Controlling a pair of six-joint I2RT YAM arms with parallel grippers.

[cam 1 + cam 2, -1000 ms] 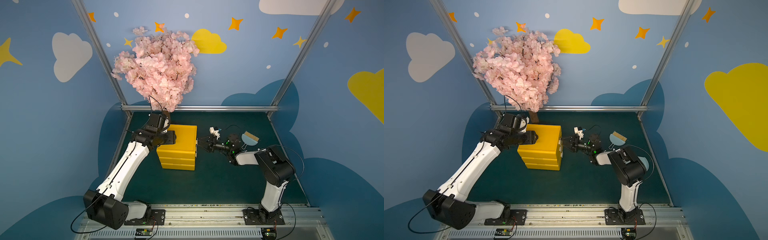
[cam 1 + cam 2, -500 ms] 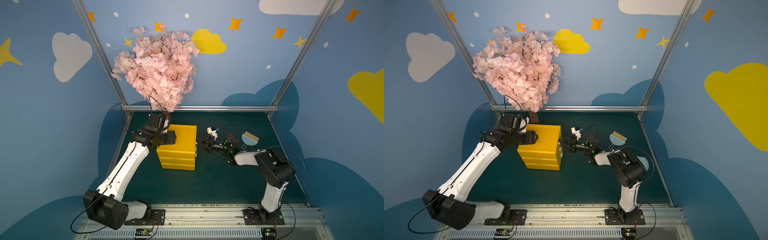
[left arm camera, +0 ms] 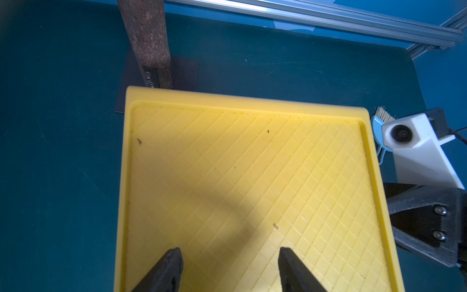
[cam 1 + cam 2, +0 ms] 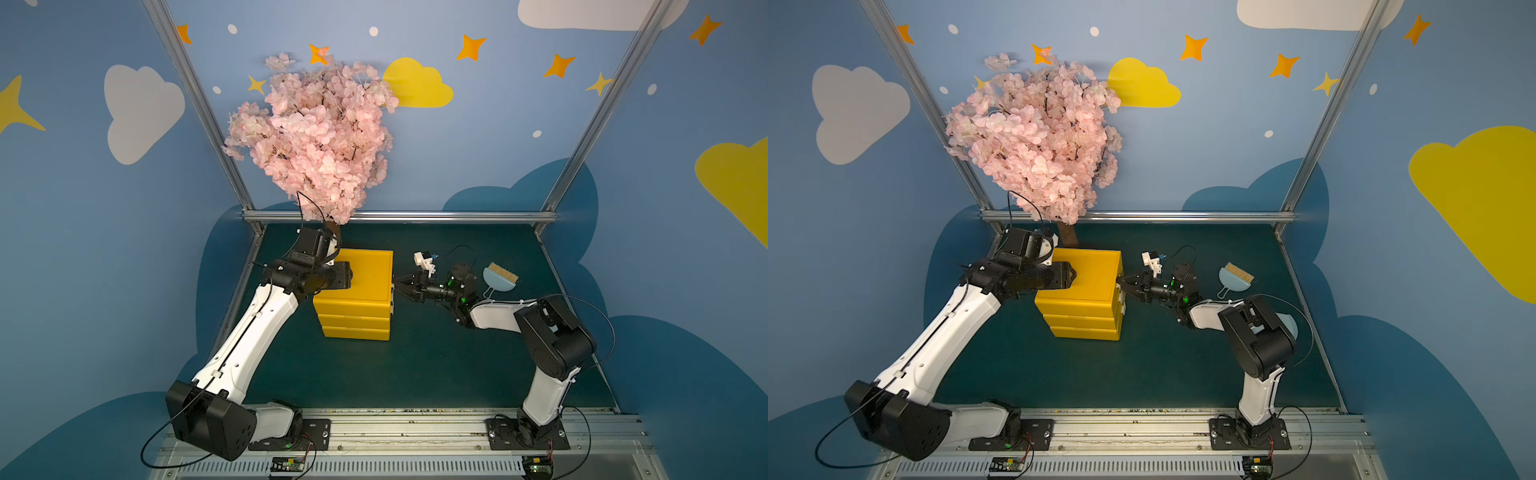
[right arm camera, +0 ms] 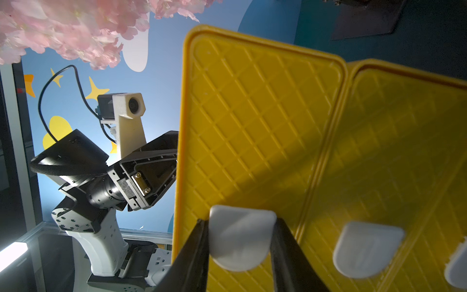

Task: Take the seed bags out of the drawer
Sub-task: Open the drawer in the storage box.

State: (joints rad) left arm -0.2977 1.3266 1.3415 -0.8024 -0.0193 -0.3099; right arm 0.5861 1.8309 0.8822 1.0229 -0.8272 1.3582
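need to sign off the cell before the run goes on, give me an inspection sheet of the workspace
surface: dark green mat, no spills seen
job's things: yellow drawer unit, drawers look shut; seed bags nothing seen
clutter: blue dustpan with brush, on the mat beyond the right arm
hands: left hand open over the unit's top; right hand shut on the top drawer's white handle
cables: black cable arcs above the left wrist; loose loop beside the right arm
surroundings: pink blossom tree behind the unit; blue walls with clouds and stars
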